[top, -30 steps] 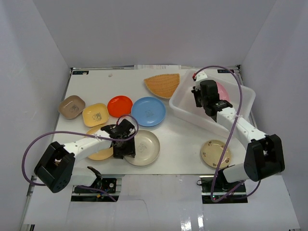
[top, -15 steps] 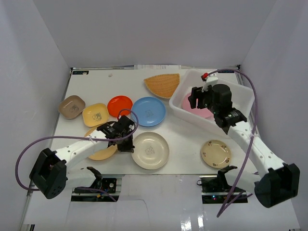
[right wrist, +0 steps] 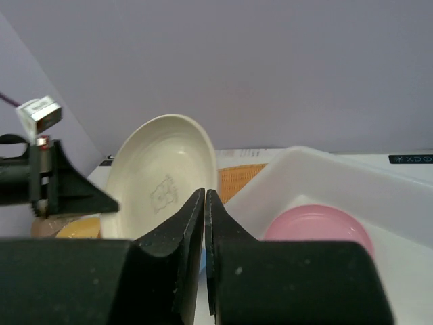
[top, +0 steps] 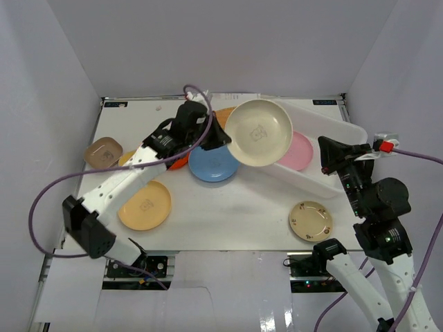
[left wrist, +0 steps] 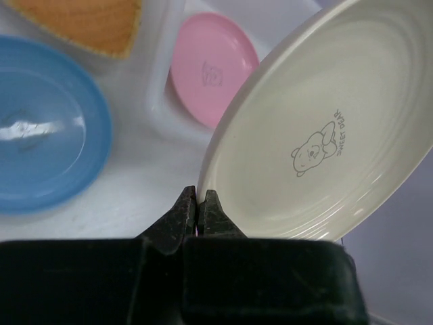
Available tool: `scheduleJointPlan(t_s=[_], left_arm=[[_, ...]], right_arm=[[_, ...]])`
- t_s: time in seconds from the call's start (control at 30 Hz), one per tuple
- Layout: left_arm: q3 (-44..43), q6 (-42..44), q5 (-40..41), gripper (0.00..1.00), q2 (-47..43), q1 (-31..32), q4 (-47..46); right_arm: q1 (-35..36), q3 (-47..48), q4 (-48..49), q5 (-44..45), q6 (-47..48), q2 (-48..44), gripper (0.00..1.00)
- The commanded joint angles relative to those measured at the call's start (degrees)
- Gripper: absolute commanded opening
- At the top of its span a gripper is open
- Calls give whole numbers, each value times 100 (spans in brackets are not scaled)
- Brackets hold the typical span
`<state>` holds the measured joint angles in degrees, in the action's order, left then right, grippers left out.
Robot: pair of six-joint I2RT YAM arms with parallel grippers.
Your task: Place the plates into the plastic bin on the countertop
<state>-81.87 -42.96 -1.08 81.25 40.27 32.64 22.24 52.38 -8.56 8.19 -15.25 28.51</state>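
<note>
Left gripper (left wrist: 199,204): my two fingers are pressed together on the rim of the cream plate (top: 259,133), pinching it at its lower left edge. The plate is off the countertop (top: 235,214), tilted, its printed face turned up towards the overhead camera. From above it overlaps the left end of the plastic bin (top: 346,128). Whether any part of it touches the bin rim, I cannot tell. Right gripper (right wrist: 204,198): fingers closed against each other with nothing between them, raised at the right side and pointing across the bin towards the cream plate. One pink plate (top: 299,151) lies flat on the bin floor. On the countertop outside the bin:
- a blue plate (top: 208,166) just left of the bin, partly under my left arm
- an orange fan-shaped plate (left wrist: 81,20) behind the blue one
- a yellow-tan round plate (top: 144,205) near the front left
- a brown squarish plate (top: 102,152) at the far left
- a small tan plate (top: 310,220) at the front right, well apart from the bin
</note>
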Motion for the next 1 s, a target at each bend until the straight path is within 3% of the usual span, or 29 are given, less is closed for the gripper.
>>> scheduleJointPlan(t_s=[0.0,0.3,0.47,0.57,0.6,0.73,0.9,0.97], left_arm=[[-925,95,-102,0,1109,42,-618],[-4121,139,20,0,4289,270,-277],[-5137,95,-111,1,5144,341,-144],[-5331,77,-322,30,5330,341,-170],[-5331,129,-366,48,5339,341,-179],[-5253,392,-323,82,5033,332,-232],[-4630,920,46,87,3971,262,-250],[-3738,1219,501,85,3102,236,-258]], right_arm=[[0,36,-374,175,-303,-336,8],[0,-228,-928,-413,-470,-698,12],[0,-465,-894,-713,-637,-759,12],[0,-544,-893,-766,-646,-724,14],[0,-606,-859,-870,-620,-672,15],[0,-755,-718,-1344,-602,-461,21],[8,-1028,-218,-2390,-550,206,31],[69,-1107,11,-3075,-454,653,32]])
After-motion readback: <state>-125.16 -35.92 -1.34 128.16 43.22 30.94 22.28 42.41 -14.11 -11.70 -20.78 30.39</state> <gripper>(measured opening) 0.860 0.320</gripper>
